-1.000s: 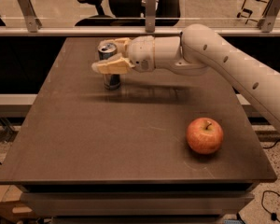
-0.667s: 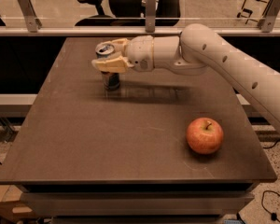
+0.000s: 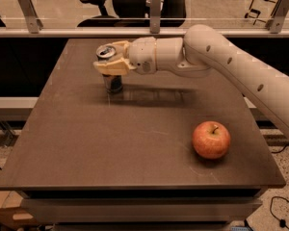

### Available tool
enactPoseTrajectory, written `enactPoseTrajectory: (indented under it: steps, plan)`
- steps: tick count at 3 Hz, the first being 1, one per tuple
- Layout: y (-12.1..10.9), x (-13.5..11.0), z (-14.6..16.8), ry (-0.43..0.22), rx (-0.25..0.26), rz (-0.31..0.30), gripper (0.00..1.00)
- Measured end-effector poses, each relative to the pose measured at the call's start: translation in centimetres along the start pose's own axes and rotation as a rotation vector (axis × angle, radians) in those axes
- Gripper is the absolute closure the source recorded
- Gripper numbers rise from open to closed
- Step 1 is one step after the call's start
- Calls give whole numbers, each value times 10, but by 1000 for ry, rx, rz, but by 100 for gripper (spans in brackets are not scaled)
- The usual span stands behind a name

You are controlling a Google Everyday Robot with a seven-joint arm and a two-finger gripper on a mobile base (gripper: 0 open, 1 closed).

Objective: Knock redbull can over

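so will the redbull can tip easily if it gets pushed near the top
Likely yes: the redbull can is tall and slim, and the gripper sits at its upper part. Once down, its round body would probably roll.

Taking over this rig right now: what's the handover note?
Pincer: at the far left of the table, against the upper half of the redbull can; the arm reaches in from the right.
Redbull can: standing upright on the table, its lower body showing below the pincer.
Apple: near right, well apart from the can, not involved.
Done: pincer is at the can.
Left: the can is not yet knocked over; a sideways push at its top would probably tip it.
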State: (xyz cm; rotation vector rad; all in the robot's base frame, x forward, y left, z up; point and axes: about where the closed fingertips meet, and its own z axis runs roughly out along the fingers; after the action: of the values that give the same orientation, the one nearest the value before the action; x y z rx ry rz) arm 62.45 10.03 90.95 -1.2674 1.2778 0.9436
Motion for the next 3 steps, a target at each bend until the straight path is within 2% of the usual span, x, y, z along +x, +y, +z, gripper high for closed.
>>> enactPoseTrajectory:
  steps: [2,3]
  plan:
    - [1,-7,-7,5,10,-8,100]
    - [-1,-18,-27,25,32,-8,100]
